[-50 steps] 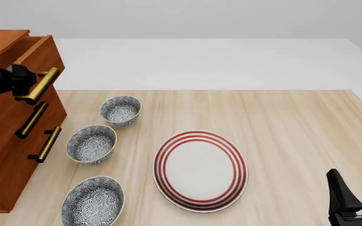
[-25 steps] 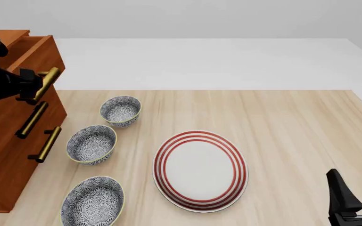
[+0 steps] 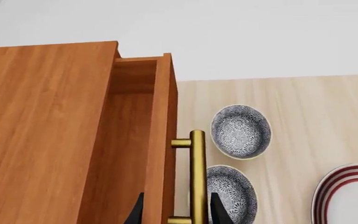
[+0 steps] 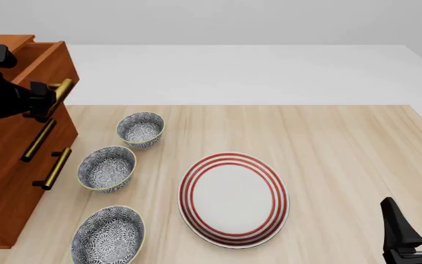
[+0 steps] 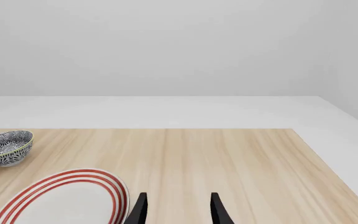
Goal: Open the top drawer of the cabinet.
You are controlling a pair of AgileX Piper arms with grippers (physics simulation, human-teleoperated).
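One change in the last sec: in the front view the L gripper has slid further over the handle. It now hides the near part of the bar; the far half or so still shows. The drawer has barely moved, if at all.

Wrist view shows more. The drawer is already out of the cabinet by a modest gap, w/ the box's inside in plain sight behind the front panel. The L gripper has its fingers spread apart, straddling both the panel's top edge and the handle. Can't see either finger touching the bar.

My read: the drawer is partly open, not fully. W/ fingers wide, the arm looks to be hooking or re-gripping, not clamping. More pull is prob. needed, and the bar could slip out if the fingers don't close.

R gripper hangs idle over the table's near R corner, fingers apart, holding nothing.

Drawer sits at the cabinet's top, at the table's L edge. Its front faces R, toward the bowls, so that's the way it slides out. Its long axis, like the bar's, runs level along the front, near-to-far.
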